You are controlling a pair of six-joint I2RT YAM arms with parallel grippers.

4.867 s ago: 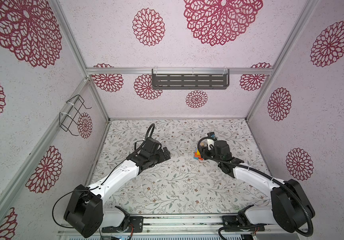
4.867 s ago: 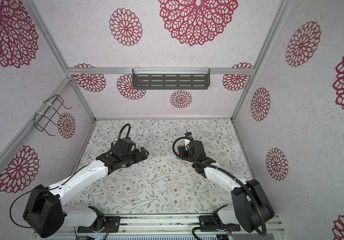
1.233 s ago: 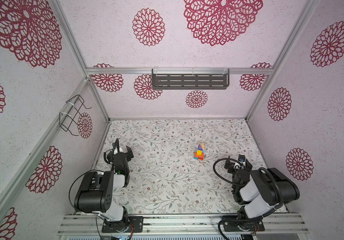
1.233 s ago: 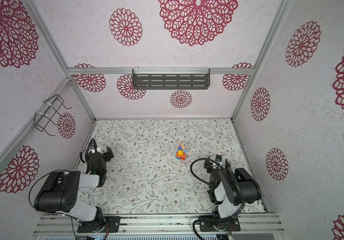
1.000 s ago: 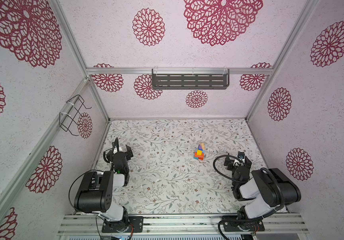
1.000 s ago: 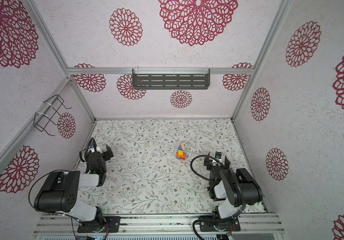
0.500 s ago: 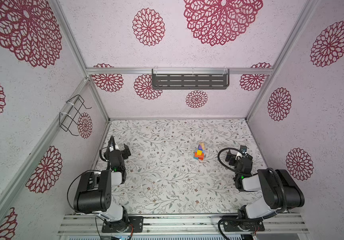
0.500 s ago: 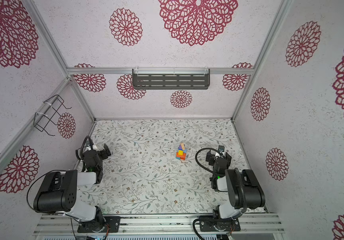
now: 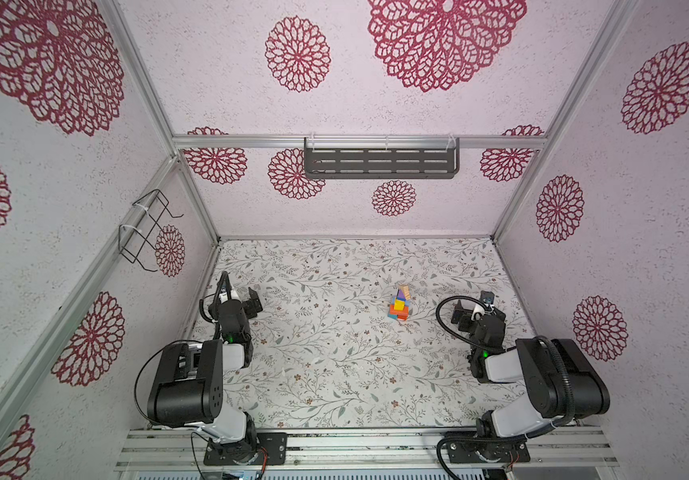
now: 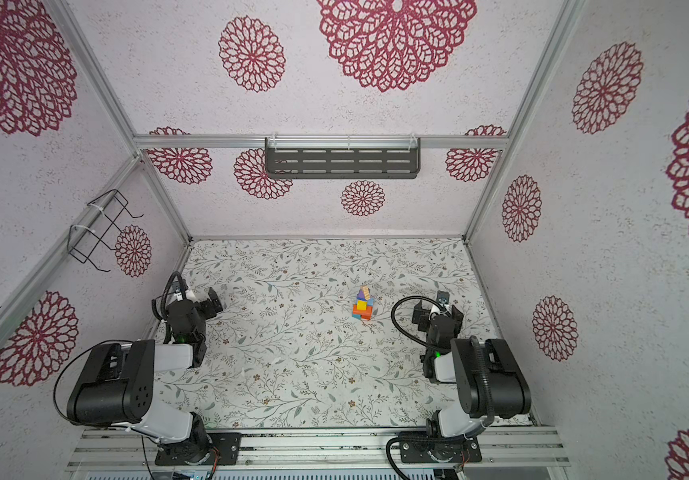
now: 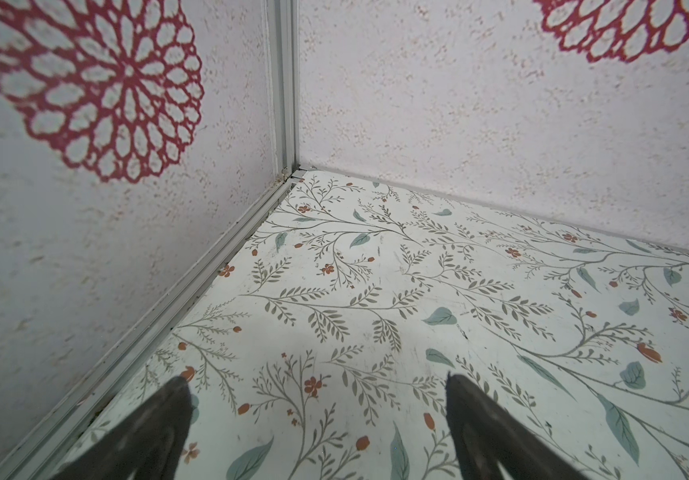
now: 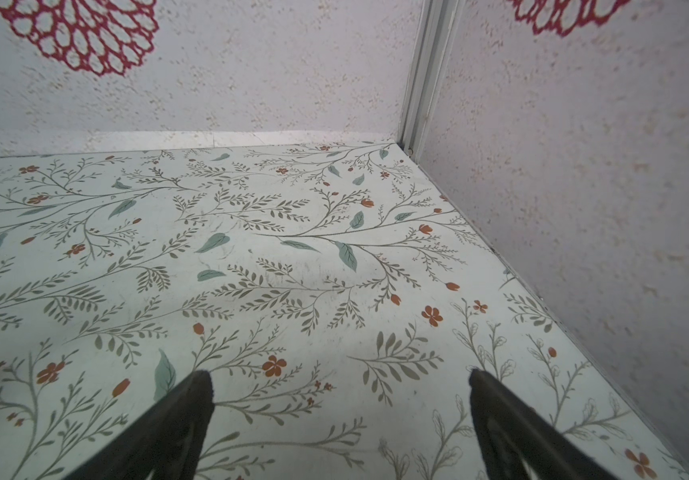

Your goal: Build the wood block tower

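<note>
On the left wall a black wire rack (image 9: 147,228) is hanging from the frame rail. Below it the left arm (image 9: 187,382) is sitting folded back over its base at the left edge of the flowered tabletop (image 9: 334,365). The left end effector (image 9: 241,297) is pointing toward the far left corner, close to the wall. In the left wrist view its dark fingers (image 11: 160,428) are standing spread wide, with only bare tabletop showing between them, so it is gripping nothing. Further along, a dark slotted shelf (image 9: 380,163) is hanging on the back wall. In front of it, a little right of the tabletop's middle, the tower (image 9: 399,305) is standing by itself in both top views, well apart from either arm. Its wood blocks (image 10: 362,309) are sitting one on another: orange and teal pieces are forming the foot, a yellow cube (image 9: 398,306) is resting above them, a purple piece is sitting higher, and an unpainted wedge (image 9: 404,291) is topping the column. From this steep angle I cannot tell whether it is standing quite plumb. To the right, the right arm (image 9: 559,382) is folded back over its base, and the right end effector (image 9: 478,309) is pointing toward the far right corner. In the right wrist view its fingers (image 12: 168,424) are gaping wide over bare tabletop, holding nothing.
</note>
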